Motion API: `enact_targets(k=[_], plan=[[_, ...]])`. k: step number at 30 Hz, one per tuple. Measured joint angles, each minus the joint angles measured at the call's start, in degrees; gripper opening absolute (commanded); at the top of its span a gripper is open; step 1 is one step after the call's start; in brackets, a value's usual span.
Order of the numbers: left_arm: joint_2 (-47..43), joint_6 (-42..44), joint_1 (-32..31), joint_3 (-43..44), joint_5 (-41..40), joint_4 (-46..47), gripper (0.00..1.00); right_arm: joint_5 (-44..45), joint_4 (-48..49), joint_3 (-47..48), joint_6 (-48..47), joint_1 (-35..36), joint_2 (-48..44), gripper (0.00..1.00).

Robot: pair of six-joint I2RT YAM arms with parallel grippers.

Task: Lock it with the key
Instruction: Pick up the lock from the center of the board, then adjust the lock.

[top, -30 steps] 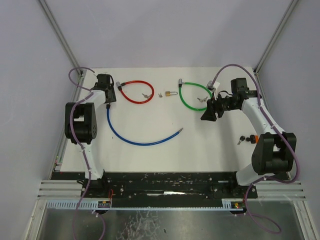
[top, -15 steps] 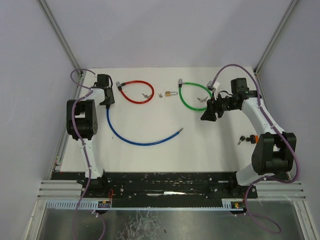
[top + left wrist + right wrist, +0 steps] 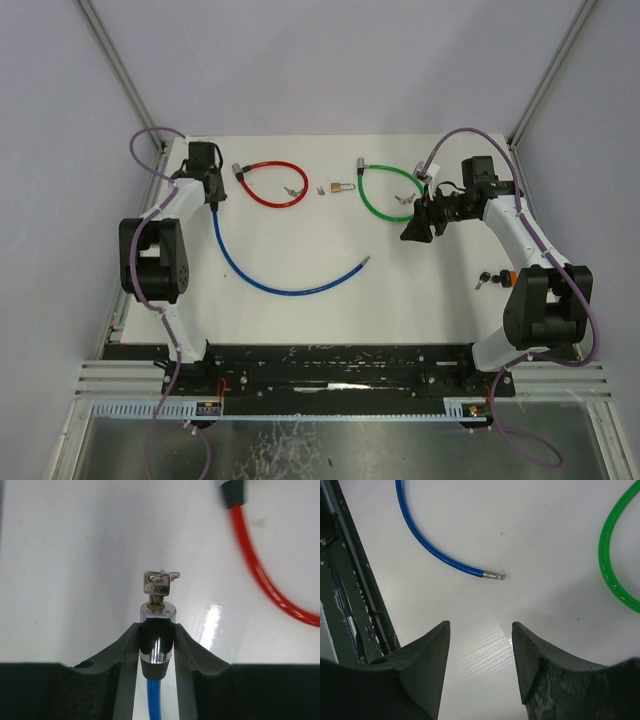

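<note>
Left tool (image 3: 156,632) pinches the lock (image 3: 157,616), key (image 3: 159,584) in. Right tool (image 3: 481,630) is spread; probably takes the lock next.

Glossy chrome lock barrel (image 3: 157,619) (shiny white table (image 3: 75,580))

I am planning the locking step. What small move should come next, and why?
Probably move the open, empty right tool toward the lock head at the left tool and grasp it, because the left tool grips the lock head with the key in it.
</note>
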Motion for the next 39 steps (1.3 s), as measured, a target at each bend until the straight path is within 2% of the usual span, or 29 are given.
enact_targets(k=[4,10,15,22,26,31,34,39], plan=[[-10.6,1.0,-4.6,-2.8,-1.6,1.5,0.0,-0.3,0.0,0.0,0.0,0.0,0.0,0.58],[-26.9,6.5,-15.0,-11.0,-0.7,10.7,0.0,-4.4,0.2,0.0,0.3,0.1,0.0,0.57],[-34.0,9.9,-18.6,-14.3,3.8,17.8,0.0,-9.7,5.7,0.0,5.7,2.6,0.0,0.58],[-37.7,12.2,-22.2,-15.7,11.0,27.1,0.0,-10.6,34.4,0.8,29.1,13.2,1.4,0.6],[-37.8,12.0,-23.4,-14.4,16.2,28.5,0.0,-11.0,55.0,5.7,45.3,19.2,9.0,0.6],[-37.7,11.0,-24.9,-12.2,21.5,29.5,0.0,-10.8,77.3,6.3,62.5,22.7,16.8,0.59],[-37.6,9.9,-26.3,-10.8,24.4,30.1,0.0,-10.4,86.2,6.3,69.9,23.1,19.4,0.59],[-36.6,8.1,-28.3,-7.8,26.9,30.7,0.0,-10.3,92.7,6.8,75.4,23.5,20.1,0.55]])
